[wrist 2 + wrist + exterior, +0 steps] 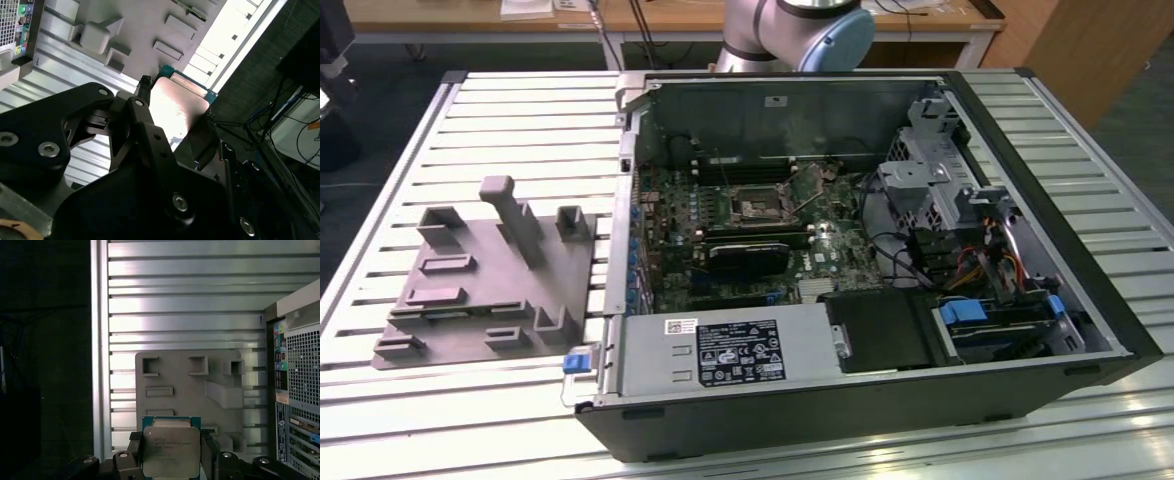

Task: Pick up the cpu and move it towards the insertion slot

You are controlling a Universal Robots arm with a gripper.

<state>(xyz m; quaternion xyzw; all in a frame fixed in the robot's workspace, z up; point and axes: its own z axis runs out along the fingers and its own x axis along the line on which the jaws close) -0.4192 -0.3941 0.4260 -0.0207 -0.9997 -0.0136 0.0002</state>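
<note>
**Chip clamped in the gripper, outside the case**

In the exterior view, the table (520, 95) is built of ribbed aluminium slats with a dull sheen. On the exterior view's left lies a matt grey plastic fixture plate (480, 290), studded with blocky posts and shallow rectangular pockets. Just beside it, an open black computer case (854, 420) lies on its side, its inner walls bare sheet metal. A silver power supply (720, 350) box with a dark label sits along the near edge. Beyond that is the green motherboard (674, 275), crowded with small parts. Near its middle is the insertion slot (757, 207), a square socket with a bright metal frame around a dark centre. Further toward the exterior view's right stands a perforated grey metal drive cage (927, 180), with coloured cables below it. The arm (801, 30), with its rounded pale grey and blue joint, rises behind the case.

In both wrist views the gripper (175, 100) (171, 445) is clamped on the cpu (179, 109) (171, 456). Its matt black fingers (145, 125) press on two opposite edges. The chip is a flat square: a smooth silver lid seated on a thin green board rim. It hangs in the air outside the case, away from the socket. The fixture plate and table slats lie behind it, and the first wrist view shows the case's perforated rear panel off to one side.
</note>
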